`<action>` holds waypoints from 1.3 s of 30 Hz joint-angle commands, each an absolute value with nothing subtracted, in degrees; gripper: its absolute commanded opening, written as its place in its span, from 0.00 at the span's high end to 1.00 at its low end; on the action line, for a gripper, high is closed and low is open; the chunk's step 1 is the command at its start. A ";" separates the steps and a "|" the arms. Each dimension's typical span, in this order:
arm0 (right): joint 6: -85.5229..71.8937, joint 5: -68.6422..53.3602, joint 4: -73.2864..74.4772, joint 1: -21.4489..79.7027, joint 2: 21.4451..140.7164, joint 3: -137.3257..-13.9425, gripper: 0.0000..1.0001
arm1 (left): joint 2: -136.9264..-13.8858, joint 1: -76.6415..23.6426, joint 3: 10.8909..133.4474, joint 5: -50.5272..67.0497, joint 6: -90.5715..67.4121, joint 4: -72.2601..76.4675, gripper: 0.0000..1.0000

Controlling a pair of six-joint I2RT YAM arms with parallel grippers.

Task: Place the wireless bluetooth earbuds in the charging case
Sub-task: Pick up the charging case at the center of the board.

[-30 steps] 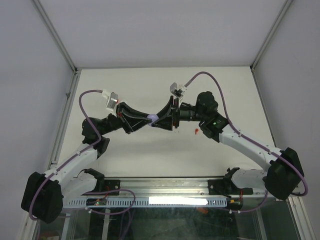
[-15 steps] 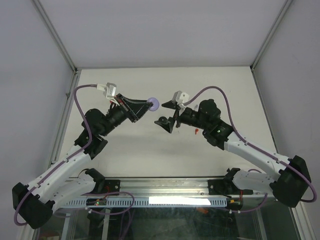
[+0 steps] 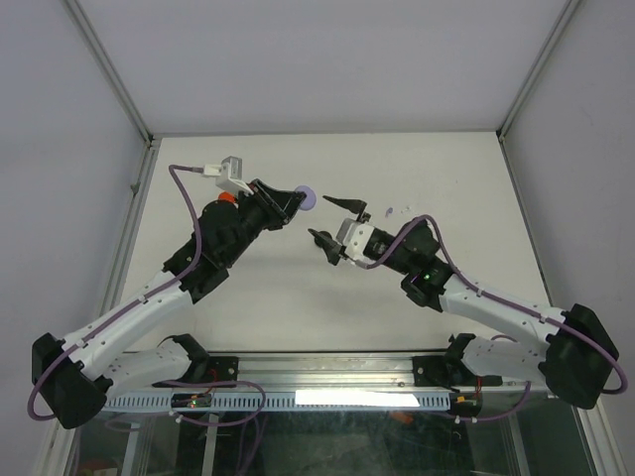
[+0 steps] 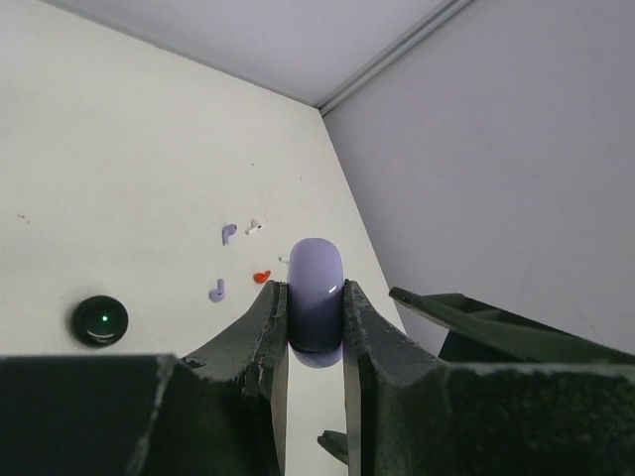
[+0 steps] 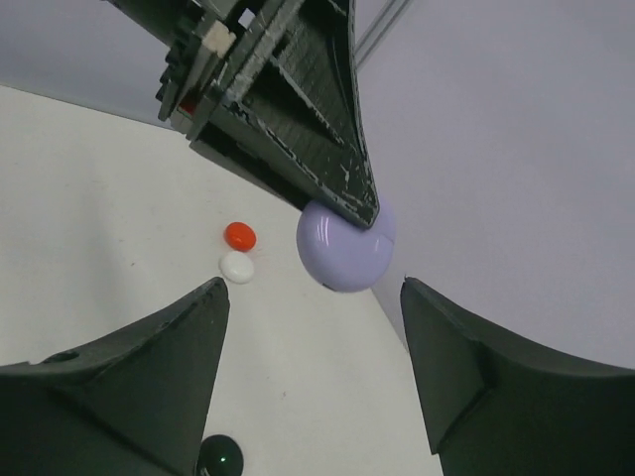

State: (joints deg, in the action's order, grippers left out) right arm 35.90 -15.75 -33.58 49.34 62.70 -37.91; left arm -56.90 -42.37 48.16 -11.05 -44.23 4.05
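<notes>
Top view: left gripper (image 3: 290, 203) is clamping the lavender charging case (image 3: 308, 198), lifted over the middle of the table (image 3: 466, 169), with the left arm stretching up and inward from its base. Right gripper (image 3: 332, 220) is facing it, jaws spread wide and holding nothing, just beside the case but apart from it; the right arm is reaching in low from the right. Pale specks of earbuds (image 3: 390, 210) are lying on the table just right of that gripper, too small to make out. A red disc (image 3: 226, 197) is peeking out from under the left wrist. Frame rails (image 3: 134, 178) are bounding the table left, back and right, with bare surface running behind both grippers to the back edge. Left wrist view: fingers (image 4: 266, 322) are pinching the case (image 4: 316, 288) on edge by its flat faces. Beyond it, two lavender earbuds (image 4: 229, 233), a white earbud (image 4: 254, 227) and a red earbud (image 4: 261, 277) are lying loose and close together, near the right wall. A black disc (image 4: 99, 320) showing a green light is sitting well left of them. Right wrist view: both black fingers (image 5: 169, 342) are standing far apart, the case (image 5: 345, 248) hanging just past the tips, gripped from above. Red disc (image 5: 239, 236) and white disc (image 5: 236, 267) are touching on the table below; black disc (image 5: 218, 458) is sitting nearer.
</notes>
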 commanded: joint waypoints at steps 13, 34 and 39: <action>49.78 -3.84 -53.34 54.44 75.61 -40.01 0.49 | -60.51 -42.92 54.28 -17.04 -58.94 -2.49 1.00; 57.56 6.79 -58.46 58.10 83.50 -40.30 0.83 | -59.73 -42.89 53.43 -18.89 -60.95 -4.86 0.82; 50.74 5.61 -52.74 57.96 80.92 -41.18 0.98 | -57.14 -42.84 52.30 -20.59 -57.51 -3.99 0.59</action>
